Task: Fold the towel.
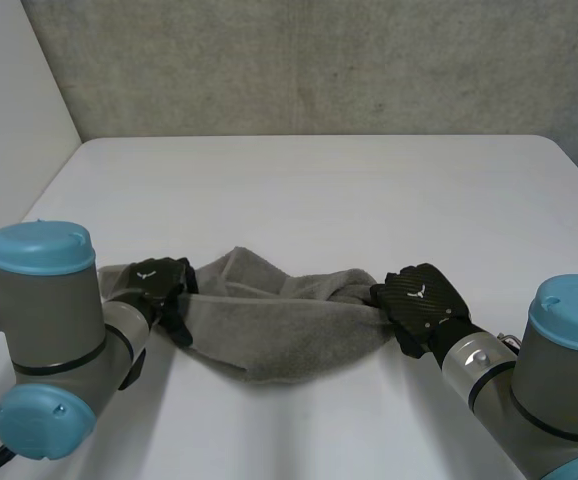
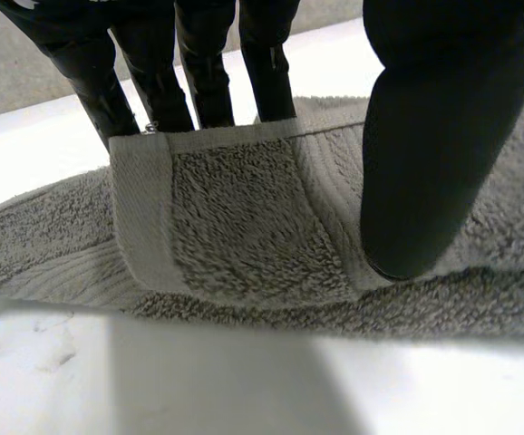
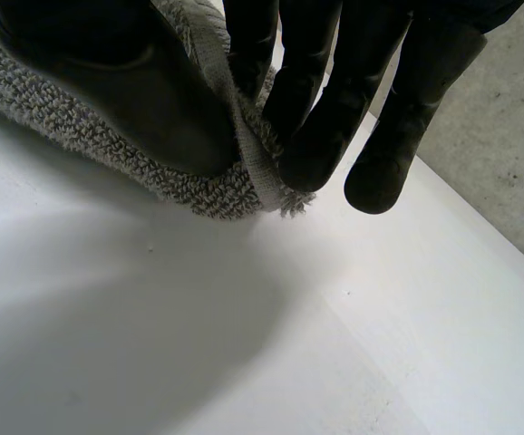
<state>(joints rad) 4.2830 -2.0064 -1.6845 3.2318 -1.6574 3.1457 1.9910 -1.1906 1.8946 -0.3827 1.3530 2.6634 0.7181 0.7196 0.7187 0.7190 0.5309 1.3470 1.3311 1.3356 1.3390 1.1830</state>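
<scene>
Grey terry towel (image 1: 269, 320), head view: it sits bunched in the lower centre of the frame on the white counter (image 1: 329, 190). It is slung between the two hands and sags in the middle, with a rumpled ridge along its far side. The left hand (image 1: 159, 285), at lower left, grips one end. The right hand (image 1: 419, 300), at lower right, grips the other, where the cloth gathers into a twist.

Left wrist view: a hemmed corner, with a flat woven band around looped pile, stands in front of the fingers (image 2: 153, 82). The thumb (image 2: 425, 145) presses on the cloth from the front, so this hand pinches the corner. The rest of the towel spreads out beyond the thumb.

Right wrist view: the thumb (image 3: 126, 82) and fingers (image 3: 307, 127) close on a hemmed edge, with pile bulging beneath the thumb. This hand also pinches the cloth, apparently just above the counter.

Judgement: the step in hand is lifting the towel by its ends to spread it. To do it well, both pinches should stay firm on the hem and the hands should draw apart until the sag is gone. They should then rise level and together, so that the towel hangs spread and no crease is trapped.
</scene>
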